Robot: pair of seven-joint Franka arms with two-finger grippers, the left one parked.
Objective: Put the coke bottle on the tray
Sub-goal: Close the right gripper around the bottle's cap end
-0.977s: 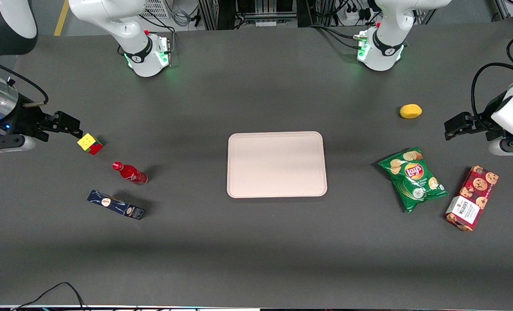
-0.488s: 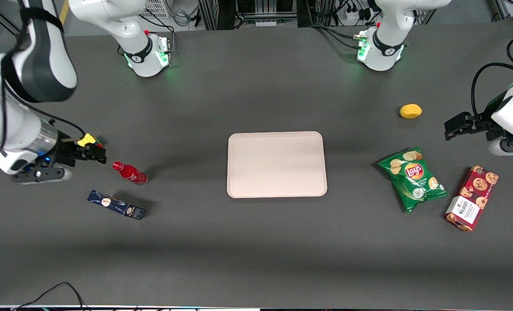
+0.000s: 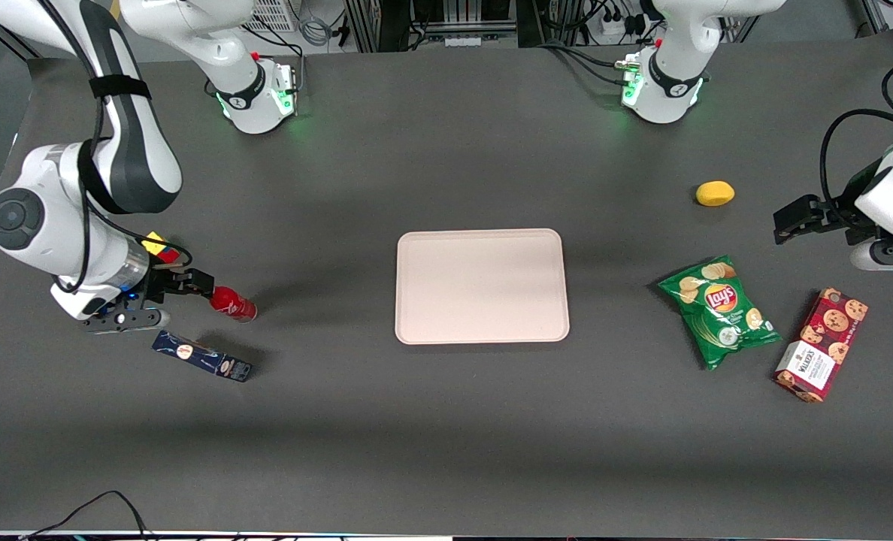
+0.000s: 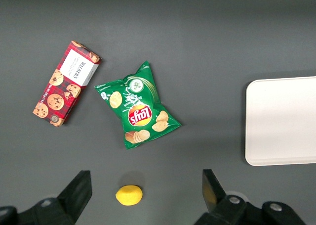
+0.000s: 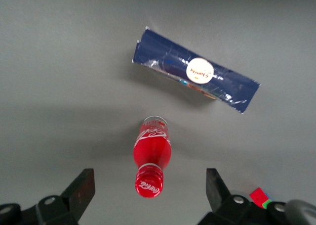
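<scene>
1. Toward the working arm's end of the dark surface [image 3: 446, 421], in the front view, the end effector [image 3: 197, 283] hangs well above the cap end of the coke bottle [image 3: 233, 305]. The bottle stands upright on the surface, well apart from the tray [image 3: 482, 285], which sits at the middle. A dark blue box [image 3: 202, 356] lies just nearer the front camera than the bottle. A colour cube [image 3: 162, 249] peeks out from under the arm's wrist, farther from the camera than the bottle. Toward the parked arm's end lie a green chip bag [image 3: 719, 311], a red cookie box [image 3: 821, 344] and a yellow lemon-like fruit [image 3: 715, 193].

2. Seen from the left wrist camera, the chip bag [image 4: 138, 106] lies between the cookie box [image 4: 66, 82] and one end of the tray [image 4: 281, 120]; the yellow fruit [image 4: 129, 195] sits apart from the bag.

3. Seen from the right wrist camera, the end effector [image 5: 150, 190] is spread wide, one of its fingers [image 5: 82, 190] on each side of the bottle [image 5: 152, 156] and clear of it, pinching nothing. The red cap points up and the clear base rests on the surface; the blue box [image 5: 196, 70] lies near the base without touching it. A corner of the cube [image 5: 260, 195] shows beside one finger.
</scene>
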